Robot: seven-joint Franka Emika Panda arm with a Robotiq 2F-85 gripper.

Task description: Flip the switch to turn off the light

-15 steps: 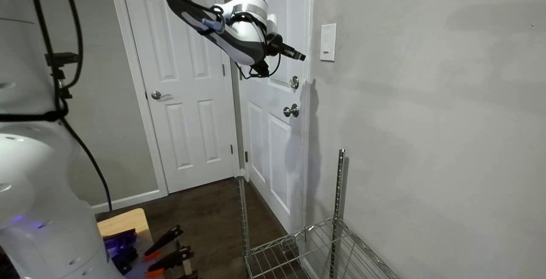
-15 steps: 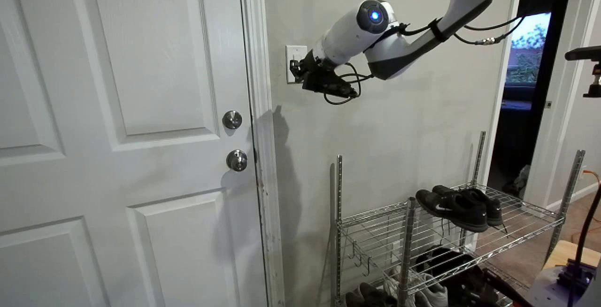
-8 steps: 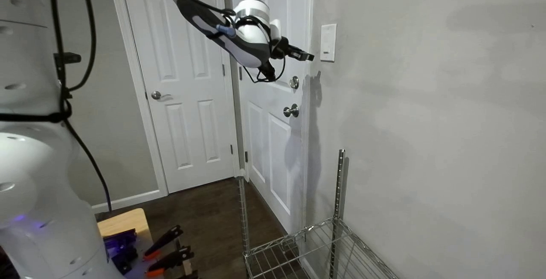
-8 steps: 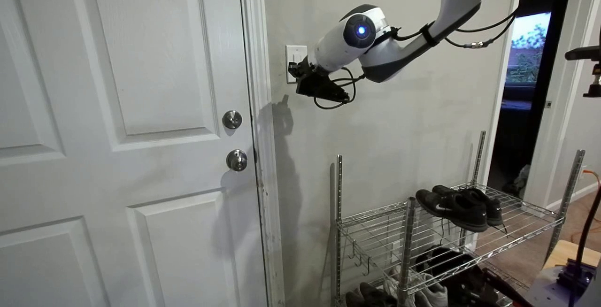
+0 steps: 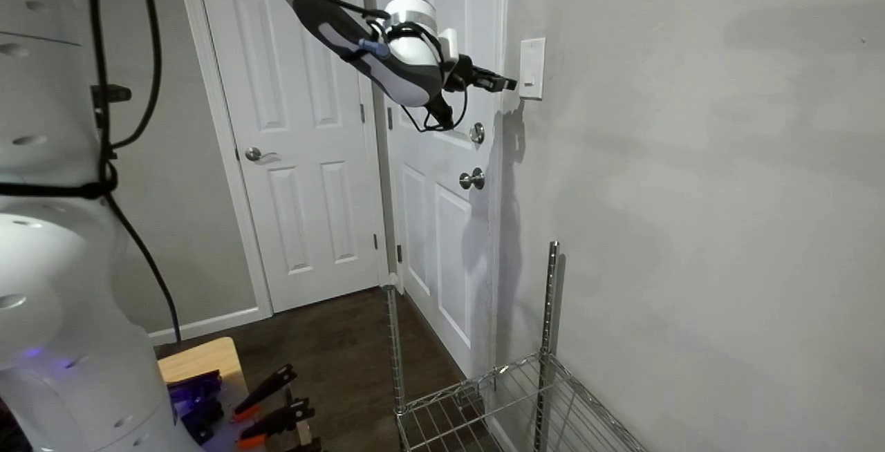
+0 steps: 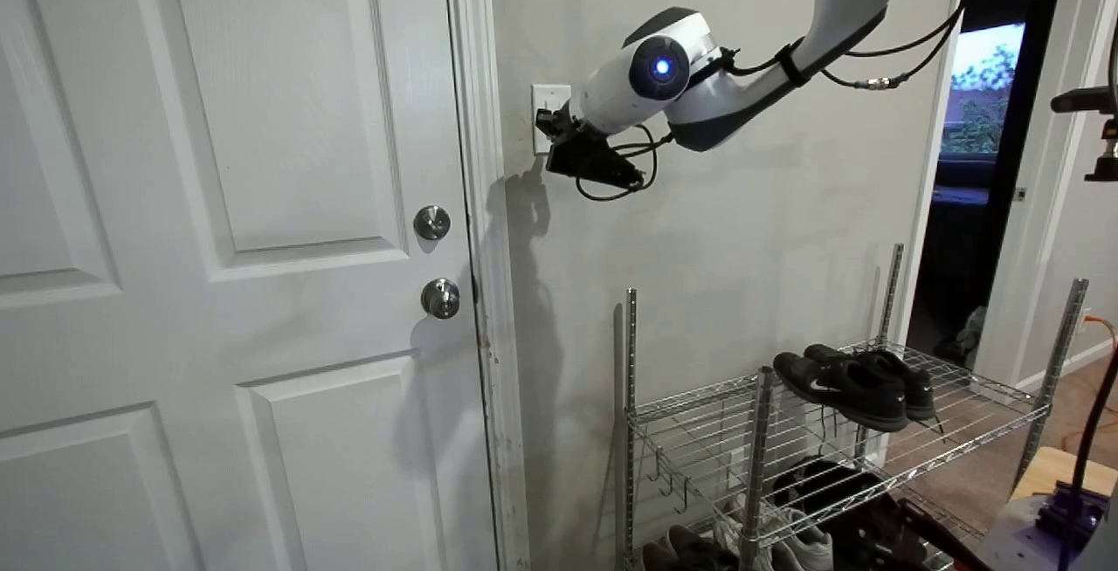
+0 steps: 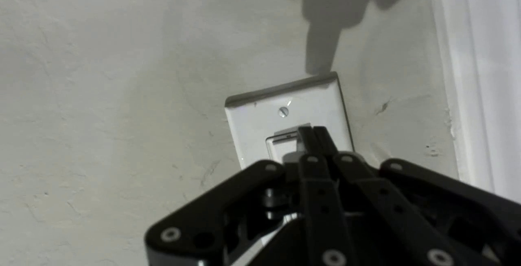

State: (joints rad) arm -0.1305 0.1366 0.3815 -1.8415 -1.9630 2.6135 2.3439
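Observation:
The switch is a white upright wall plate point(image 5: 532, 65) right of the door frame, also in an exterior view point(image 6: 552, 97) and large in the wrist view point(image 7: 260, 121). In the wrist view its white toggle point(image 7: 283, 148) is partly hidden by my gripper point(image 7: 312, 128). The gripper is shut with nothing between its black fingertips. The tips overlap the right side of the toggle's upper part in that view. In an exterior view the gripper point(image 5: 512, 84) stands just short of the plate's lower half; I cannot tell whether it touches. No lamp shows; the room is lit.
A white door point(image 6: 306, 204) with a deadbolt point(image 6: 431, 223) and knob point(image 6: 440, 299) stands beside the plate. Its frame point(image 7: 476, 75) runs along the right in the wrist view. A wire shelf point(image 6: 699, 396) with black shoes point(image 6: 843, 386) stands below the arm.
The gripper has moved closer to the wall plate, with a slight rise in the last half second. Its shadow has moved up to the plate. The room's brightness looks unchanged.

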